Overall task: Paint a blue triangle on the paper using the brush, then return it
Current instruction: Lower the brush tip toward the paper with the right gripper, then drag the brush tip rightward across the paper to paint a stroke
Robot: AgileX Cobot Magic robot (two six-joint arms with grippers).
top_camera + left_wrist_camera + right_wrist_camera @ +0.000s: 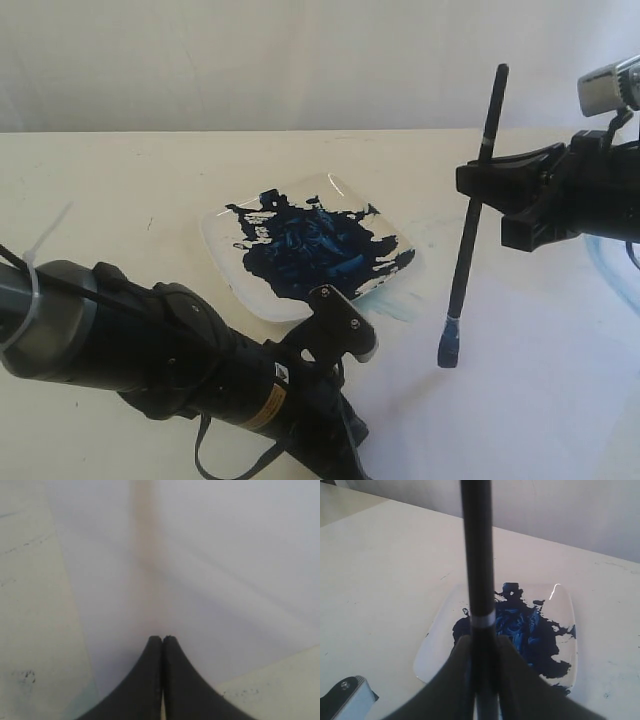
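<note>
Left pincer [162,639] is shut and empty, tips over the paper [210,580] near the plate [225,265]. Right pincer [478,185] is clamped on the brush [468,240] mid-handle, its paint-loaded end hanging just beside the plate, above the paper. Risks: stray drips, and the handle slipping under stroke pressure.

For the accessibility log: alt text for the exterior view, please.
The right arm's fingers hold a black brush nearly upright, blue tip down over the paper, beside a plate smeared with dark blue paint. The left arm lies in the foreground.
</note>
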